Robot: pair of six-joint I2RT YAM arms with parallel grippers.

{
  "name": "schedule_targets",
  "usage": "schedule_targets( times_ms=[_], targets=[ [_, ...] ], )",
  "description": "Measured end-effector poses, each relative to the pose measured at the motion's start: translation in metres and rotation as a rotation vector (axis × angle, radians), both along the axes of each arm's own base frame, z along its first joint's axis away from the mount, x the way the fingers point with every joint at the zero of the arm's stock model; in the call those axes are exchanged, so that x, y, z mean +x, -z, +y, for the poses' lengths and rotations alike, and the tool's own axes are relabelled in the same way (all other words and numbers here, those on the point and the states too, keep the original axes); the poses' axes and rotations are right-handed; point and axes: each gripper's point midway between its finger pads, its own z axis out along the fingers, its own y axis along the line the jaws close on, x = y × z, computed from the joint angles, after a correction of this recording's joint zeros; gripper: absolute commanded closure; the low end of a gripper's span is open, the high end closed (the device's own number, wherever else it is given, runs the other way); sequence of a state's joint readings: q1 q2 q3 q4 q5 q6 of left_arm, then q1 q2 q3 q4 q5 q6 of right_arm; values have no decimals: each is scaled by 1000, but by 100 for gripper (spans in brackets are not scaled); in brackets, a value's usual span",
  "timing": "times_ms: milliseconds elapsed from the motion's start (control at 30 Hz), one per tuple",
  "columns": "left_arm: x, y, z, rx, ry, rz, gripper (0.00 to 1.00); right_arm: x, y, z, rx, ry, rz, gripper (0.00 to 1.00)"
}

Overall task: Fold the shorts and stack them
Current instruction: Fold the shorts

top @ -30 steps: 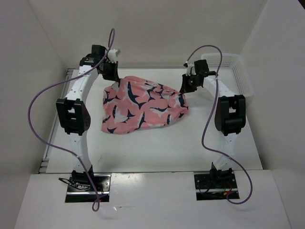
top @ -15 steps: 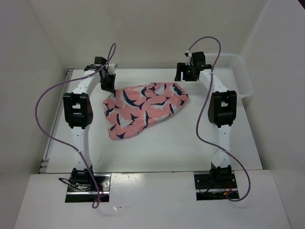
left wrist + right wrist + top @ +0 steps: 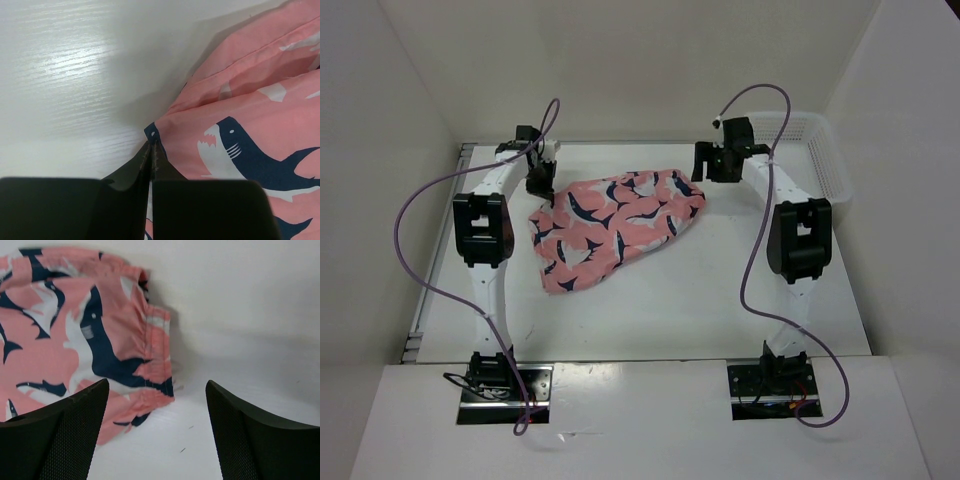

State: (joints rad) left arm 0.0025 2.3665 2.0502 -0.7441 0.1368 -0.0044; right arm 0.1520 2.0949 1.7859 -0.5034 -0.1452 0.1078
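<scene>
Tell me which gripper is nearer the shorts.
Left. The left gripper is shut on a corner of the shorts, so it touches them. The right gripper is open at their right edge and grips nothing.

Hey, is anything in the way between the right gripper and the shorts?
Nothing visible. The open right gripper hangs by the edge of the shorts, with only bare table beside it. The left gripper is shut on a corner.
</scene>
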Motion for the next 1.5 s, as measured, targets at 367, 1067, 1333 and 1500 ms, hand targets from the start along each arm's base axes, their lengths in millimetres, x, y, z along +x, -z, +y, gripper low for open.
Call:
schedule_targets(
  times_ms=[367, 1067, 1333, 1500],
  targets=[
    [-1, 5, 2, 13, -6, 1, 95, -37, 47, 16, 151, 55, 189, 9],
    [-13, 12, 2, 26, -6, 16, 95, -29, 95, 33, 286, 152, 288, 100],
    [-14, 7, -16, 10, 30, 17, 80, -38, 56, 10, 159, 153, 180, 100],
    [-11, -18, -44, -70, 94, -6, 68, -74, -6, -8, 94, 109, 58, 100]
  ],
)
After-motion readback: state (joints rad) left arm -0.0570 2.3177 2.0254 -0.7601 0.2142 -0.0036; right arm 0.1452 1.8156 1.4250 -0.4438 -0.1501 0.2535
